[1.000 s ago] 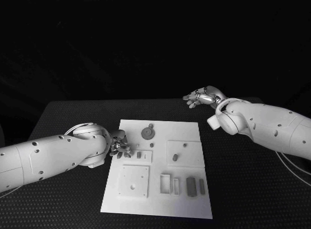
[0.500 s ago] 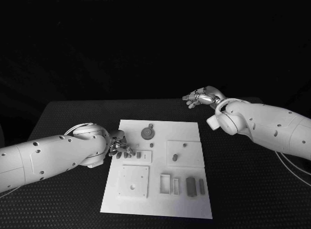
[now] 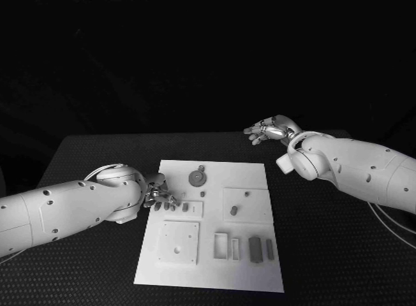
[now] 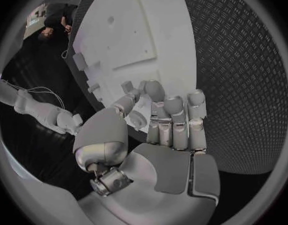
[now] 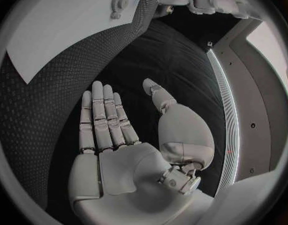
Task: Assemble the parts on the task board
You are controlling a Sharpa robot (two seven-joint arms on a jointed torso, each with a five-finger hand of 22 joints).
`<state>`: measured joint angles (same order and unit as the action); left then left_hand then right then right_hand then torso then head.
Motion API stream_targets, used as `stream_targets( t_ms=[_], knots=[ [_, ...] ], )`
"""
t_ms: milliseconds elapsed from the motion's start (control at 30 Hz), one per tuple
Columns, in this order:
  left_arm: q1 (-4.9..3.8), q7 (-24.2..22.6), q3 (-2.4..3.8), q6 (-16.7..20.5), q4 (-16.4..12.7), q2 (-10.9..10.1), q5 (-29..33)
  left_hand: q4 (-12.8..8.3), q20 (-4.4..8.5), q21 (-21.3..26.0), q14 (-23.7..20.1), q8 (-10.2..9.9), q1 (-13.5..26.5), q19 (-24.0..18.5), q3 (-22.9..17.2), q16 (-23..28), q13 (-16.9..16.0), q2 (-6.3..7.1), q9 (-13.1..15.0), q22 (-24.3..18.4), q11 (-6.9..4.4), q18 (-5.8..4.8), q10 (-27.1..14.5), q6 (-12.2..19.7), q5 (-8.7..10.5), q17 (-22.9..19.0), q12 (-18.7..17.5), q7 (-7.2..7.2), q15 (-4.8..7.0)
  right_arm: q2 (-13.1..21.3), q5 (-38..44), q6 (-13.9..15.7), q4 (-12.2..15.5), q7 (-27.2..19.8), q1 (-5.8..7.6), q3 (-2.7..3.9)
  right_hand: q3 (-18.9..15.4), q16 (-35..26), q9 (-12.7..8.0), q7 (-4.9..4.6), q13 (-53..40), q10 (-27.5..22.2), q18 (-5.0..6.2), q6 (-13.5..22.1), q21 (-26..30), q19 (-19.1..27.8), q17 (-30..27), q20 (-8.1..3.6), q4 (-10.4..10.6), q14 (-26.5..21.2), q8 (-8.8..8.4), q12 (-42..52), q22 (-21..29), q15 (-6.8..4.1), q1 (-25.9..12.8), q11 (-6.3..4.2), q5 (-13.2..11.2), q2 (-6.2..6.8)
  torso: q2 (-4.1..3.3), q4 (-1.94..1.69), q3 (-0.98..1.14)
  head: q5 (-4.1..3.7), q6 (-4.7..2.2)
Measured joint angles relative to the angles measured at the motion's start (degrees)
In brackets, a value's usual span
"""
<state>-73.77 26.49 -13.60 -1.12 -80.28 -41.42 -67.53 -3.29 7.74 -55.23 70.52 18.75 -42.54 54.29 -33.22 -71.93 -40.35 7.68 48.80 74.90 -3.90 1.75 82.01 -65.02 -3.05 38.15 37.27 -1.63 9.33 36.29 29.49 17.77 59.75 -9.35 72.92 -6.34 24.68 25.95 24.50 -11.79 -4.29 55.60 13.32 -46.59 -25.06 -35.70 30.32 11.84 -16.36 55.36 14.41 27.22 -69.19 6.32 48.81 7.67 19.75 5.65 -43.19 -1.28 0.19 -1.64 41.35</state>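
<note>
Edged slightly farther over the task board (image 3: 212, 268) edge: left hand (image 3: 160, 199), thumb and index finger close together, touching a small upright part (image 3: 185, 206) just beside it boardward. Well apart at the far surface (image 3: 97, 153) corner, right hand (image 3: 268, 131), open and empty.

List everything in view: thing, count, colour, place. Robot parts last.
table: one, black, under everything.
task board: one, white, mid-table.
round part: one, grey, far end of the board.
oval part: one, grey, right square plate, mid-board.
bar parts: several, grey, near right of the board.
left hand: one, silver, fingers at the board's left edge; whether it holds a part cannot be told.
right hand: one, silver, open, over the far right table, off the board.
</note>
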Motion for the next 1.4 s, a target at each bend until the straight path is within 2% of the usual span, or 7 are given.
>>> stream_targets(
  t_ms=[300,600,667,733,833,967,1400],
  knots=[
    [0.15,-1.0,0.25,4.1,0.0,-0.6,2.0,7.9,-0.1,1.2,-2.0,-1.2,2.9,-1.2,-3.3,1.5,0.7,6.09,0.4,0.0,0.46,0.0,-2.2,1.5,0.0,-1.1,-1.4,-0.84,-0.37,0.0,0.0,0.0,-0.1,0.0,-0.07,0.0,0.0,0.0,0.0,0.01,0.0,0.0,0.0,0.0,0.0,0.0,0.0,0.0,0.0,0.0,0.0,0.0,0.0,0.0,0.0,0.0,0.0,0.0,0.01,0.02,-0.01,-0.12,-0.2],
    [0.09,-6.5,1.18,10.0,0.3,-0.6,10.5,7.5,-2.26,7.4,-9.7,-5.8,-0.1,-8.5,-2.3,10.4,4.3,8.88,-1.6,-1.4,3.96,0.0,-11.7,9.1,0.0,-5.4,-9.4,-4.7,-4.32,0.0,0.0,0.0,-0.2,0.0,-0.11,0.0,0.0,0.0,0.0,0.01,0.0,0.0,0.0,0.0,0.0,0.0,0.0,0.0,0.0,0.0,0.0,0.0,0.0,0.0,0.0,0.0,0.0,0.0,0.03,0.01,0.04,-0.32,-0.44],
    [0.1,-9.0,1.18,12.1,0.7,-0.4,11.8,6.4,-2.73,8.2,-10.5,-5.8,-2.1,-9.0,-2.2,11.4,4.7,8.57,-1.8,-1.6,4.59,0.0,-12.7,9.6,0.0,-5.9,-10.4,-4.97,-4.93,0.0,0.0,0.0,-0.2,0.0,-0.11,0.0,0.0,0.0,0.0,0.01,0.0,0.0,0.0,0.0,0.0,0.0,0.0,0.0,0.0,0.0,0.0,0.0,0.0,0.0,0.0,0.0,0.0,0.0,0.03,0.01,0.05,-0.34,-0.51],
    [0.1,-11.6,1.18,13.9,1.1,-0.2,12.4,2.9,-2.94,9.2,-12.0,-6.1,-7.0,-10.7,-2.8,12.5,5.4,6.8,-2.1,-1.6,5.06,-1.01,-14.3,9.7,0.0,-6.3,-11.7,-5.09,-5.75,0.0,0.0,0.0,-0.2,0.0,-0.11,0.0,0.0,0.0,0.0,0.02,0.0,0.0,0.0,0.0,0.0,0.0,0.0,0.0,0.0,0.0,0.0,0.0,0.0,0.0,0.0,0.0,0.0,0.0,0.03,0.01,0.05,-0.35,-0.56],
    [0.1,-16.1,1.16,16.5,1.5,0.3,12.0,-2.7,-3.14,9.7,-12.7,-6.1,-13.7,-11.2,-3.0,13.1,6.9,4.47,-2.7,-1.5,5.59,-1.01,-14.8,9.8,-0.06,-6.5,-13.4,-5.19,-6.34,0.0,0.0,0.0,-0.4,0.0,-0.12,0.0,0.0,0.0,0.0,0.02,0.0,0.0,0.0,0.0,0.0,0.0,0.0,0.0,0.0,0.0,0.0,0.0,0.0,0.0,0.0,0.0,0.0,0.0,0.03,-0.03,0.05,-0.43,-0.62],
    [0.11,-21.9,0.9,18.9,1.9,1.7,9.0,-9.6,-3.14,10.4,-13.2,-6.1,-22.1,-11.2,-4.0,13.9,9.5,3.87,-3.6,-1.2,6.63,-1.0,-15.9,9.3,-1.01,-6.8,-16.5,-4.82,-7.1,0.0,0.0,0.0,-0.9,0.0,-0.12,0.0,0.0,0.0,0.0,0.02,0.0,0.0,0.0,0.0,0.0,0.0,0.0,0.0,0.0,0.0,0.0,0.0,-0.1,0.0,0.0,0.0,0.0,0.0,0.01,-0.07,0.02,-0.58,-0.73],
    [1.16,-30.8,0.42,20.0,5.3,7.2,-5.2,-11.9,-2.67,11.1,-7.7,-8.8,-25.1,-8.6,-2.9,12.8,17.8,5.42,-8.0,-0.2,7.77,-0.91,-18.2,12.2,-0.55,-6.3,-28.4,-3.38,-6.92,-0.3,0.0,-0.1,-1.3,0.0,-0.12,0.0,0.0,0.0,0.0,0.04,0.0,0.0,0.0,0.0,0.2,0.0,0.0,0.0,0.0,0.0,0.0,0.0,-0.1,0.0,0.0,0.0,0.0,0.0,-0.09,0.11,-0.05,-0.74,-0.87]
  ],
)
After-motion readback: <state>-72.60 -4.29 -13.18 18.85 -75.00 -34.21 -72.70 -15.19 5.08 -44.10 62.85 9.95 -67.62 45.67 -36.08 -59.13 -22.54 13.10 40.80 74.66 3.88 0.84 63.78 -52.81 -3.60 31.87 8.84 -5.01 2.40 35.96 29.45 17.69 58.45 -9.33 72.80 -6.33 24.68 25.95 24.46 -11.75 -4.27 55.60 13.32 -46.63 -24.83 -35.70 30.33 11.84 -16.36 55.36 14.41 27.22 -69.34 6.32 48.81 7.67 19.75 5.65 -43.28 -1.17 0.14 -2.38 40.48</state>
